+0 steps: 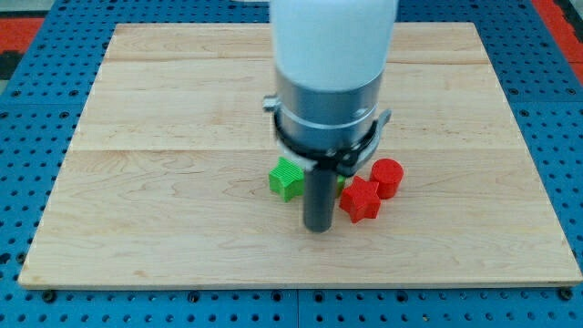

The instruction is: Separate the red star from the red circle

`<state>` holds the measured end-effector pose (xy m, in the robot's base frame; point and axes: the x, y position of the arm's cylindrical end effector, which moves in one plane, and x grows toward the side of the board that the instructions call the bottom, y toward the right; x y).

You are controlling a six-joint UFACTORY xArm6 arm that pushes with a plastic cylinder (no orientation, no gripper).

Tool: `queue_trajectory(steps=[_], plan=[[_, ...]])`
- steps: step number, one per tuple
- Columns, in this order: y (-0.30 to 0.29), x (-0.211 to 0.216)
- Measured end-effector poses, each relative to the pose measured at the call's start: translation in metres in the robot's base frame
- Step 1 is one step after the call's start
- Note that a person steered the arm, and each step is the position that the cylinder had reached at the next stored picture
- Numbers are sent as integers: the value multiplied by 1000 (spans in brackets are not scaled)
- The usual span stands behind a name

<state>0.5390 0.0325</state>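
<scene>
The red star [361, 200] lies on the wooden board [182, 109], right of centre and toward the view's bottom. The red circle [387, 177] sits just up and to the right of it, touching or nearly touching it. My tip [318, 228] is at the end of the dark rod, just left of the red star and slightly below it, close to its left edge. A green block [286, 178], roughly cube or star shaped, lies left of the rod.
A second small green piece [341, 181] shows just behind the rod, mostly hidden. The arm's white and grey body [330, 82] covers the middle of the board. Blue pegboard [27, 137] surrounds the board.
</scene>
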Motion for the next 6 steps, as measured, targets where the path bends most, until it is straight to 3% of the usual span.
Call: queue_trajectory(steps=[5,6], plan=[[90,-40],[108,-26]])
